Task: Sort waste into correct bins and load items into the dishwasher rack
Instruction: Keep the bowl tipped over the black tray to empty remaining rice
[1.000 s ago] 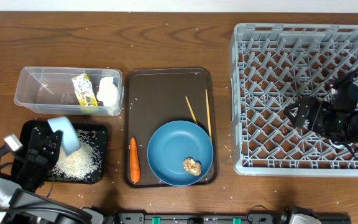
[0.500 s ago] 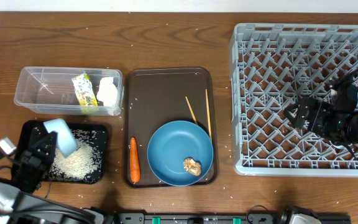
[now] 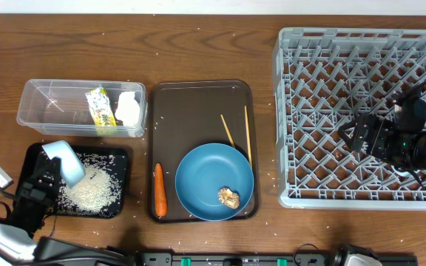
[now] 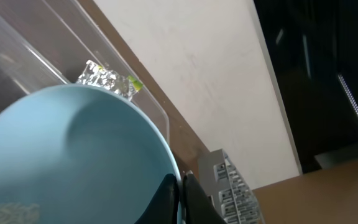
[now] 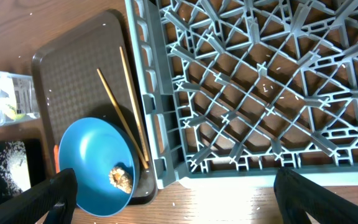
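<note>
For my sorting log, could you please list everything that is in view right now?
dishwasher rack: one, grey, right side
serving tray: one, brown, centre
plate: one, blue, on serving tray's front
food scrap: one, tan, on plate
chopsticks: two, wooden, on serving tray behind plate
carrot: one, orange, on serving tray's left edge
tub: one, clear, back left
snack wrapper: one, yellow-green, in tub
tissue: one, white, in tub
black tray: one, black, front left
rice: many grains, white, in black tray
cup: one, light blue, tilted over black tray
left claw: one, black, shut on cup
right claw: one, black, open over dishwasher rack
</note>
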